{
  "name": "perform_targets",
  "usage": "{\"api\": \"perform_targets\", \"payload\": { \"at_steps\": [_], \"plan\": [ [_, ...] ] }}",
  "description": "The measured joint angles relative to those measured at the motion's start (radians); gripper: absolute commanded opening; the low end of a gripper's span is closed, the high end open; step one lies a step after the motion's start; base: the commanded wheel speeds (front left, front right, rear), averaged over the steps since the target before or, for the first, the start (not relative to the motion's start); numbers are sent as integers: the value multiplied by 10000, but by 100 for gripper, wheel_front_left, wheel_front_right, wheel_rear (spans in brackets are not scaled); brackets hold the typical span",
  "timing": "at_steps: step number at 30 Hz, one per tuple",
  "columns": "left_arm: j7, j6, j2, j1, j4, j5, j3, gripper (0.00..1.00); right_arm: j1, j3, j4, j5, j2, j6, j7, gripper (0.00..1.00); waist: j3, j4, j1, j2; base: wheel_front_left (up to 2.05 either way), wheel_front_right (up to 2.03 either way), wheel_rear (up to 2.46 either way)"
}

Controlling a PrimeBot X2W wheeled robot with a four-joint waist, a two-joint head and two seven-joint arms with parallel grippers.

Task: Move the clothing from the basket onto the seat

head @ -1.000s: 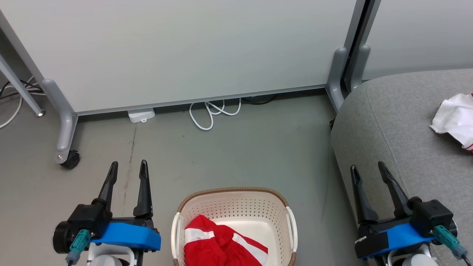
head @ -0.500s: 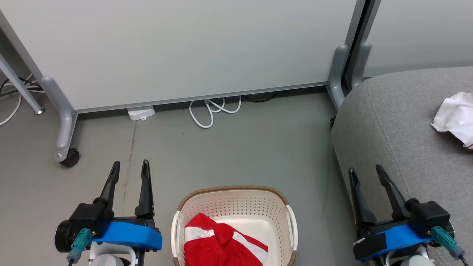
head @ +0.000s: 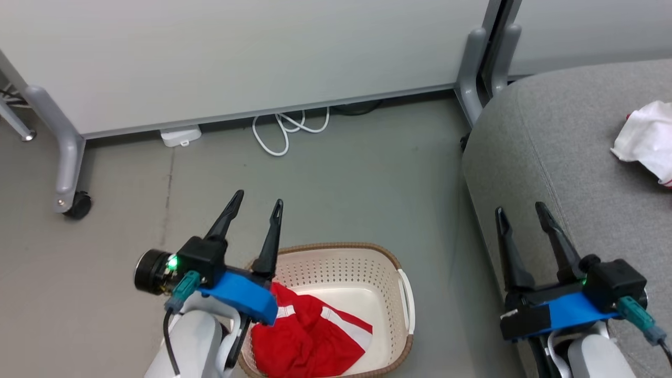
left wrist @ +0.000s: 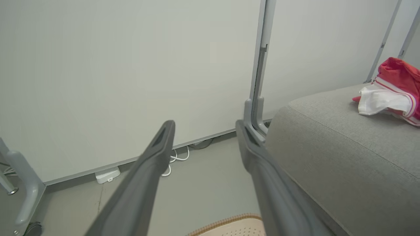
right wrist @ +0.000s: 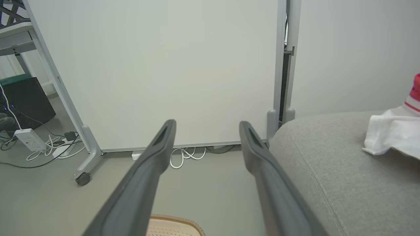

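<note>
**Limp red clothing in the basket, both grippers empty**

The grey seat (head: pixel 551 157) takes up the head view from 1 to 4 o'clock, a broad cushion with plenty of bare room. One red-and-white garment (head: pixel 643 139) lies on it at 3 o'clock. The basket (head: pixel 336 265) stands on the floor at 6 o'clock, near the seat's corner but apart from it. Inside, the clothing (head: pixel 307 341) lies crumpled against the basket's 9 o'clock wall, red with white stripes. It looks light, limp and a little slick, so it will probably sag and trail when lifted. A pinch on a raised fold at the top of the heap, taking several layers at once, seems safer than a single edge. The basket is likely light enough to shift if the cloth snags. The left gripper (head: pixel 260 198) hovers over the basket's 10 o'clock rim, jaws parted wide, holding nothing. The right gripper (head: pixel 519 208), at 4 o'clock over the seat's edge, is likewise spread and empty.
</note>
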Motion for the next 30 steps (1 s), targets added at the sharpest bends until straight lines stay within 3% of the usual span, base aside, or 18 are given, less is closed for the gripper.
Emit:
{"api": "perform_targets", "payload": {
  "at_steps": [14,23,30],
  "plan": [
    [77,-2,1099,-3666,3712,-1179,-4502,100,-2003,-134,-596,-27,-102,0,0,100,2353,-939,2,-1,0,0,0],
    [1137,-2,1356,-5161,5327,-1958,-8078,100,-2873,48,-926,44,-79,0,0,100,3960,-1581,2,-1,0,0,0],
    [2723,-2,1616,-6000,5967,-2782,-9777,100,-3475,251,-1304,125,-40,0,0,100,5220,-2012,2,0,0,0,0]
  ]
}}
